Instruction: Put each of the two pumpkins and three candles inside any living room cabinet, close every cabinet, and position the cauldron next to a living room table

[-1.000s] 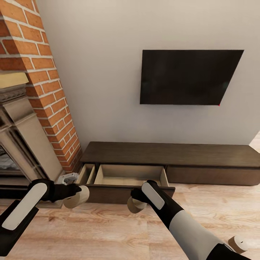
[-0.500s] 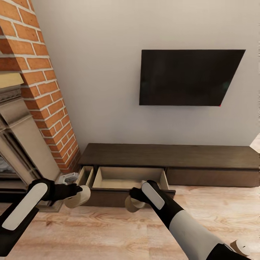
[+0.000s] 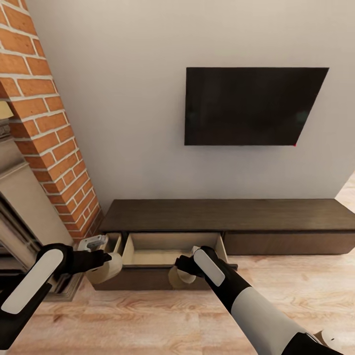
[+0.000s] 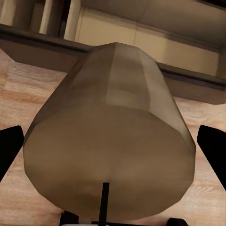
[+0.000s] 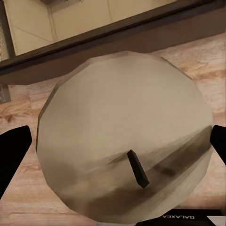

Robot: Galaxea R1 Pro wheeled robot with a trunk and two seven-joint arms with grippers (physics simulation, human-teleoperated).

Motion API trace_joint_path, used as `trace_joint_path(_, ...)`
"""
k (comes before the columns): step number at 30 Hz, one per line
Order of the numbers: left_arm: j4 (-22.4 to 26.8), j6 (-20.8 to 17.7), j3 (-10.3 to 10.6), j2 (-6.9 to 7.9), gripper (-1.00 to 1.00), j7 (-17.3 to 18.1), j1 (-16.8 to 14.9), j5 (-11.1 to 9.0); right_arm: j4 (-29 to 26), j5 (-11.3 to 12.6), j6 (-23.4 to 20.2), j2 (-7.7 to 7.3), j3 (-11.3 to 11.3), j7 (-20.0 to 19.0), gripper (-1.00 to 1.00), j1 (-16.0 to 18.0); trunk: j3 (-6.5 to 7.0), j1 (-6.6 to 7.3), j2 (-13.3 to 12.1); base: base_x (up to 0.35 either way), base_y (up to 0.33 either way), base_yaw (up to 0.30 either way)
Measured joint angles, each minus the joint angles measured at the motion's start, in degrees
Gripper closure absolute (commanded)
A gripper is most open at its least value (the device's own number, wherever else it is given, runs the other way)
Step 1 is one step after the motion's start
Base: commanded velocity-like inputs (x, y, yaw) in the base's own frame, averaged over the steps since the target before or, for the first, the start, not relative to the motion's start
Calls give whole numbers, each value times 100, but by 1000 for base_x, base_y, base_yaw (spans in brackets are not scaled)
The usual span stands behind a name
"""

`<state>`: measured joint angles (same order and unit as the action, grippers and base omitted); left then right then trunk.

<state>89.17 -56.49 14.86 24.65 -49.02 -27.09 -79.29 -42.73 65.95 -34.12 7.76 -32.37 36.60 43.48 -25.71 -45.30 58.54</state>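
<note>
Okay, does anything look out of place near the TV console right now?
One candle lies loose on the wood floor, far from the cabinet, whose drawer stands open. Otherwise nothing stands out.

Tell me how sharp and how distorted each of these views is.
Head view: wide-angle, the television skewed into a slanted shape, the cabinet crisp. Left wrist view: the held candle looms large, evenly lit, slightly soft. Right wrist view: its candle is smeared with streaky blur beside the wick.

A dark television (image 3: 254, 106) hangs beside a brick chimney (image 3: 47, 133).
</note>
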Motion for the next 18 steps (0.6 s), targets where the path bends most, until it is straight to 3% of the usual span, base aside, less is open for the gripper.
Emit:
trace_joint_path(10, 6, 0, -16, 0, 100, 0, -1, -23, -1, 15, 6, 0, -6, -131, 100, -1, -15, 0, 0, 110, 27, -50)
trace_joint_path(18, 7, 0, -19, 0, 100, 8, 0, -28, 0, 13, 2, 2, -9, -159, 100, -1, -17, 3, 0, 295, 1, -3)
